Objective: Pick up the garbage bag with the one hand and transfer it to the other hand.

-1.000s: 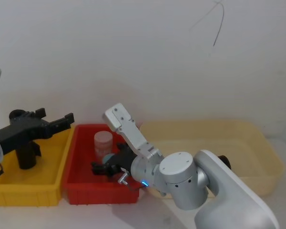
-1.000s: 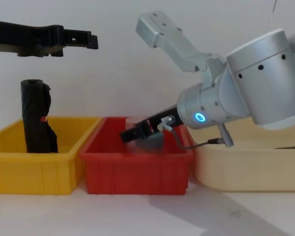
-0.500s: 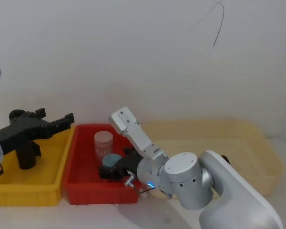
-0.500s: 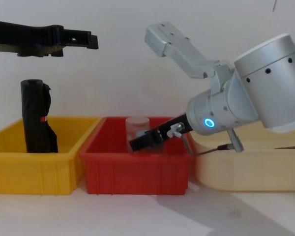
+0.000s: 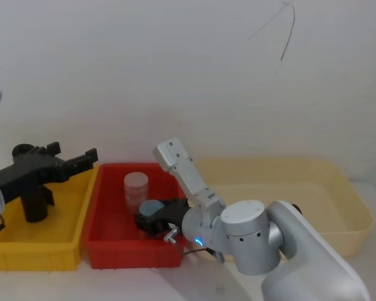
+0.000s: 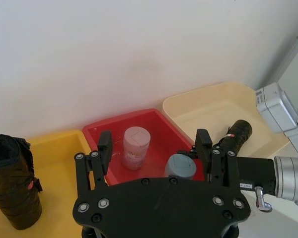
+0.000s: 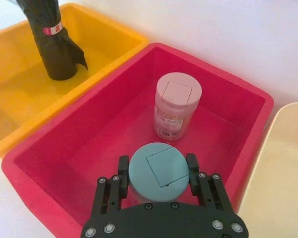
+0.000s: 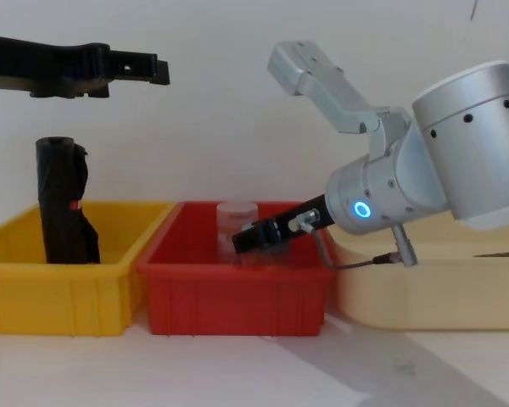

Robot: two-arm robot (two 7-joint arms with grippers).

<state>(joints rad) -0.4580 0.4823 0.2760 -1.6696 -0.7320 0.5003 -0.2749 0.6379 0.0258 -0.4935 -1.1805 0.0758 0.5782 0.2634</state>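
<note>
The garbage bag (image 5: 34, 204) stands upright in the yellow bin (image 5: 31, 257), long axis vertical. It sits directly below and slightly behind the left gripper (image 5: 91, 157), whose fingers are spread and which is the nearer hand. The right gripper (image 7: 157, 166) is off in the red bin (image 5: 131, 257), clasping a teal-lidded jar (image 7: 156, 173). In the head view the left gripper hides the bag's middle.

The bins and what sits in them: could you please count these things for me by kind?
Bins: 3 (yellow bin, red bin, cream bin)
Black rolls: 2 (roll in the yellow bin, roll in the cream bin)
Bottles: 2 (pink-lidded bottle, teal-lidded bottle)
Total: 7
</note>
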